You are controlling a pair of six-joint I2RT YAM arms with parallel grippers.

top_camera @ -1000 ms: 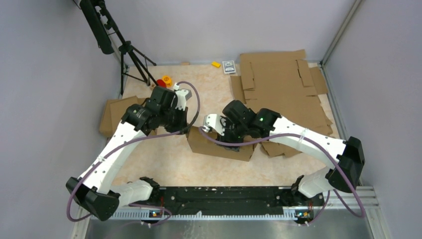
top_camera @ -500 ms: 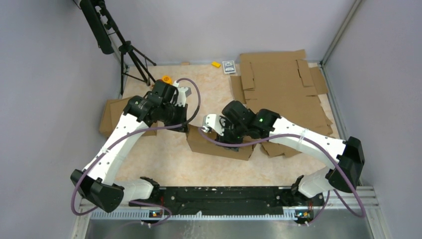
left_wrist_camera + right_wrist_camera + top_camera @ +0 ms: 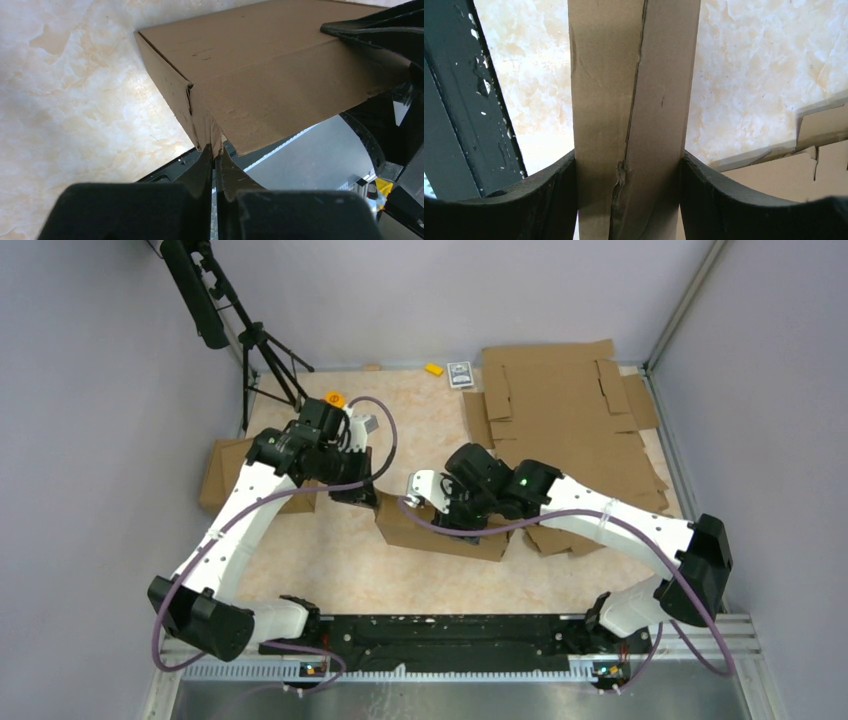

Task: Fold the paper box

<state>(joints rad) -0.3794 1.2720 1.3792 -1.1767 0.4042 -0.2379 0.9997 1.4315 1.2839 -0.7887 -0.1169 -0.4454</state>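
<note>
The paper box (image 3: 432, 532) is a shallow brown carton held up above mid-table. My right gripper (image 3: 464, 524) reaches down onto it from the right. In the right wrist view its two fingers (image 3: 559, 195) press both sides of a narrow box panel (image 3: 634, 75) with a torn seam, so it is shut on the box. My left gripper (image 3: 368, 492) is at the box's left end. Seen from the left wrist, its jaws (image 3: 215, 152) are shut, their tips touching the creased corner of the box (image 3: 270, 65).
A pile of flat cardboard sheets (image 3: 570, 410) covers the back right. Smaller cardboard pieces (image 3: 225, 475) lie at the left edge behind my left arm. A black tripod (image 3: 262, 355) stands back left, near an orange object (image 3: 335, 399). A small card (image 3: 460, 374) and a yellow block (image 3: 433, 369) lie by the back wall.
My left arm's wrist has swung back and to the left, with its shut tips staying by the box's left corner. The right arm and the box have not moved.
</note>
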